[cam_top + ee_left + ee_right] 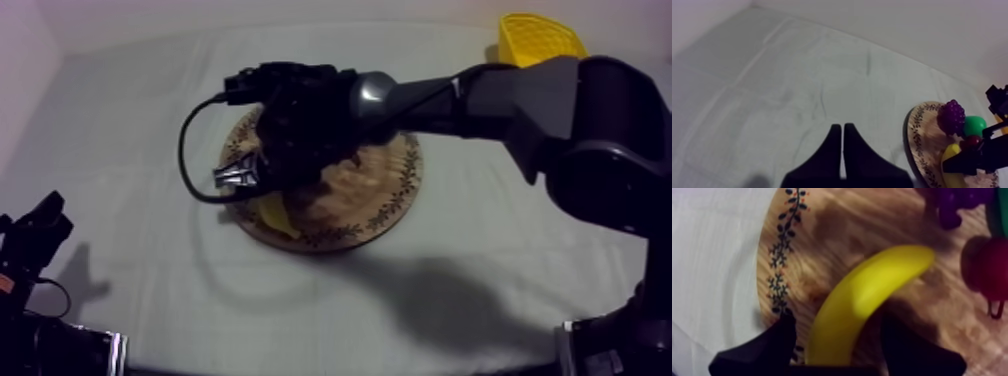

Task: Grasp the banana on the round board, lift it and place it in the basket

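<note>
The yellow banana (867,295) lies on the round wooden board (837,233) near its patterned rim. My right gripper (839,322) hangs low over it, open, one black finger on each side of the banana's lower half, with narrow gaps to its skin. From above, the right arm covers most of the board (385,195), and a piece of the banana (272,213) shows at the front left rim. The yellow basket (540,38) stands at the far right. My left gripper (843,131) is shut on nothing, held raised at the left (40,225).
On the board beside the banana lie purple grapes (951,116), a green pear (974,125) and a small red fruit (992,268). Bare cloth (797,90) stretches left of the board and along the table's front.
</note>
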Motion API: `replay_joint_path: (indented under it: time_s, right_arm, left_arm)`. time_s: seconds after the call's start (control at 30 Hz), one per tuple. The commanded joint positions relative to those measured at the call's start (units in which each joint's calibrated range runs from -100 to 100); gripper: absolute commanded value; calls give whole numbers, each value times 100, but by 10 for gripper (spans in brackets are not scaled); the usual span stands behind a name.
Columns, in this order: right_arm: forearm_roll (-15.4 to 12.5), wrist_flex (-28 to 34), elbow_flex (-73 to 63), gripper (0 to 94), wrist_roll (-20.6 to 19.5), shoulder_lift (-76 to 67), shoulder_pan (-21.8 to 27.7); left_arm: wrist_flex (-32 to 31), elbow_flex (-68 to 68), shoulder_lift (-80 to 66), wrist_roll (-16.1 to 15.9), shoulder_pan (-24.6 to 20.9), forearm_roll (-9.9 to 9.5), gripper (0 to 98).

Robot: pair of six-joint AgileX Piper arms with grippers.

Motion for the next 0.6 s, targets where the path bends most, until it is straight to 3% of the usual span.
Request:
replay_joint_path:
  time_s: [0.0, 0.23, 0.57]
  right_arm:
    - [-66, -39, -22, 407, 108, 14, 32]
    - [-167, -242, 18, 251, 345, 46, 88]
    - [-26, -331, 233, 238, 264, -99, 75]
  left_arm:
    - [1, 3, -3, 2, 2, -1, 1]
    - [1, 3, -3, 2, 2, -1, 1]
    - [1, 3, -3, 2, 2, -1, 1]
